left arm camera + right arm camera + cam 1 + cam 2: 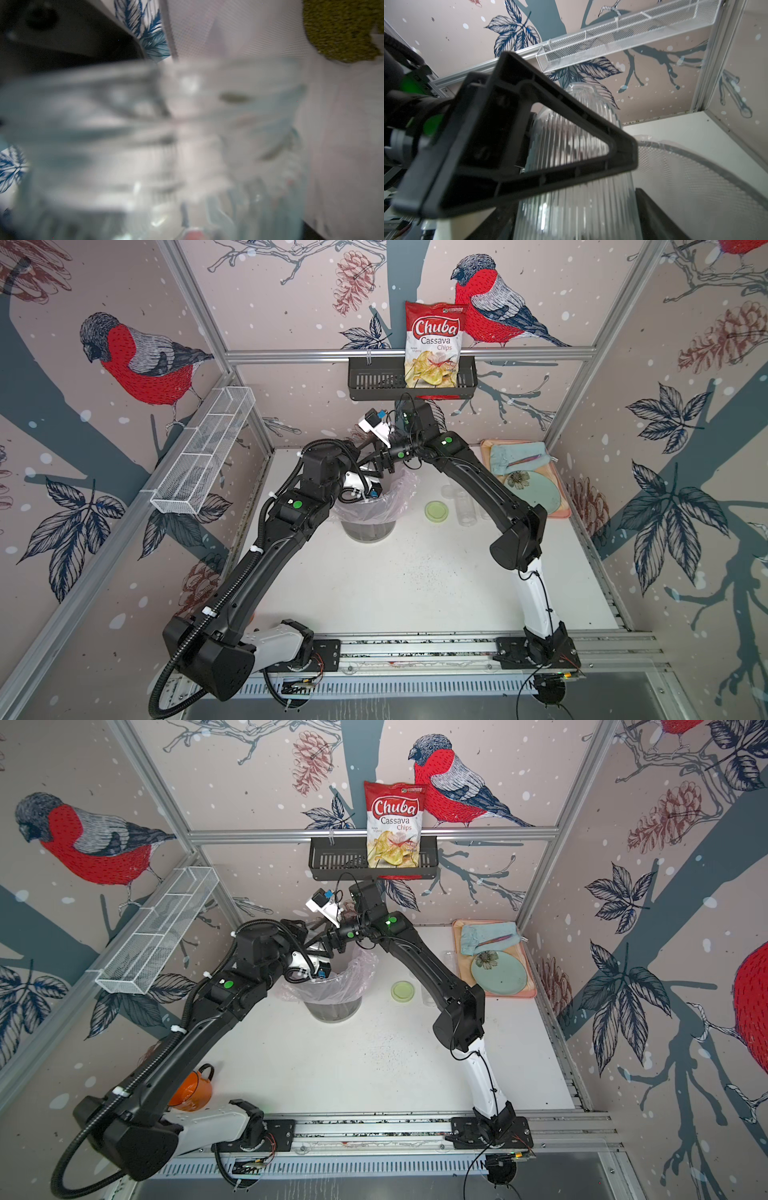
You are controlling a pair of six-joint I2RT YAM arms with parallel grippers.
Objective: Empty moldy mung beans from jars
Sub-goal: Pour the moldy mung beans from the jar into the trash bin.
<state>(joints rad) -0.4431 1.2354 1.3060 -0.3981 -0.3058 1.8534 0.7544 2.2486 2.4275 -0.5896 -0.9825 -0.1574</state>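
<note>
A wide ribbed clear jar (571, 145) hangs over the bag-lined bin (370, 526), its blurred glass filling the left wrist view (145, 135). My right gripper (380, 470) is shut on its body, fingers either side (654, 218). My left gripper (342, 456) straddles the same jar with jaws wide; one of its triangular fingers (508, 135) crosses the glass. Olive mung beans (340, 29) lie in the pink bag; a few cling inside the jar. The pale green lid (436, 511) and two small clear jars (465, 506) stand on the table to the bin's right.
A pink tray (557, 512) with a plate and cloth sits at the back right. An orange pot (193, 1090) stands by the left arm's base. A black wall basket (374, 381) holds a chips bag; a white mesh shelf (203, 448) lines the left wall. Dark specks (415, 568) dot mid-table.
</note>
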